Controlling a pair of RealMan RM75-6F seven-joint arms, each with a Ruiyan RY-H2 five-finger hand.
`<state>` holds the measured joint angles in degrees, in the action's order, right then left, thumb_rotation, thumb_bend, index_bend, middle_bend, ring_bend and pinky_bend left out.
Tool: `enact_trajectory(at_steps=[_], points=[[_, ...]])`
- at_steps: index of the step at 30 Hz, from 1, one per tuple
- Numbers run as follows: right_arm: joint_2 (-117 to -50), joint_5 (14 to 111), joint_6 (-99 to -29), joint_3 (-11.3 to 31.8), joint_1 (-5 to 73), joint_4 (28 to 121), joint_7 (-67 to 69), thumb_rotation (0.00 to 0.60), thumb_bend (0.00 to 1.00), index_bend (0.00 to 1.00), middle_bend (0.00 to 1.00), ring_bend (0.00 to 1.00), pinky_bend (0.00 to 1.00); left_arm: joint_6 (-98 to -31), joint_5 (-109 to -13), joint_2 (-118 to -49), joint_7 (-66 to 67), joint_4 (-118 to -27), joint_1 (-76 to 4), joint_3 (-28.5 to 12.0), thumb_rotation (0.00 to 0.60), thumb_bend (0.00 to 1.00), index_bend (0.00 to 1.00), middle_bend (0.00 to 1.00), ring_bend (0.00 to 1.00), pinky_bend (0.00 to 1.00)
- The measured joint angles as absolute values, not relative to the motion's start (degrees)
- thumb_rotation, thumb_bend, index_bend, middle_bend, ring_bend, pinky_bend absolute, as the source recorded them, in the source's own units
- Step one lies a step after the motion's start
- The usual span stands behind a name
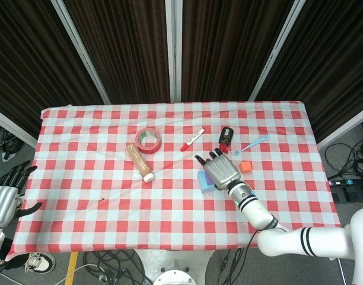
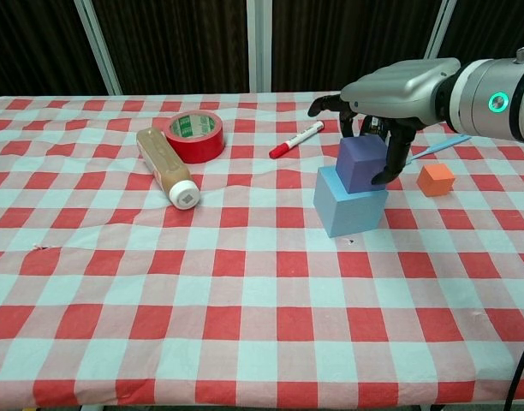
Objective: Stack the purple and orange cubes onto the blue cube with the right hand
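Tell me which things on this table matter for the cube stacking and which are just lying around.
Part of the job: purple cube, blue cube, orange cube, right hand.

Lying about: red tape roll, brown bottle, red marker, blue spoon, small black item.

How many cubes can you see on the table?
3. The purple cube sits on the blue cube, held by the right hand. The orange cube lies alone beside them.
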<state>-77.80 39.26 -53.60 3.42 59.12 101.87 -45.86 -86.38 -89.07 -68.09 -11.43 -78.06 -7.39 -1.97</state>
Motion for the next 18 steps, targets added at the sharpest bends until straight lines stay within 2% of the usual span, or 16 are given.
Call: enact_trajectory(at_steps=[3, 8, 18], points=[[-76.7, 39.8, -53.0, 3.2, 59.2, 102.7, -45.1, 0.600, 0.00, 0.00, 0.14, 0.00, 0.07, -86.4, -89.2, -68.1, -11.4, -78.2, -7.4, -1.9, 0.600, 0.17, 0.20, 0.18, 0.13, 0.24], [-74.6, 41.2, -54.1, 3.0, 58.9, 105.0, -44.5, 0.600, 0.00, 0.00, 0.12, 0.00, 0.06, -86.5, -89.4, -68.0, -11.1, -78.4, -7.4, -1.9, 0.600, 0.17, 0.20, 0.18, 0.13, 0.24], [-67.8, 43.8, -64.1, 1.2, 55.0, 107.5, -47.3, 0.600, 0.02, 0.00, 0.24, 0.01, 0.06, -86.5, -89.5, -68.4, -10.2, -78.9, -7.8, -2.1, 0.600, 0.17, 0.20, 0.18, 0.13, 0.24]])
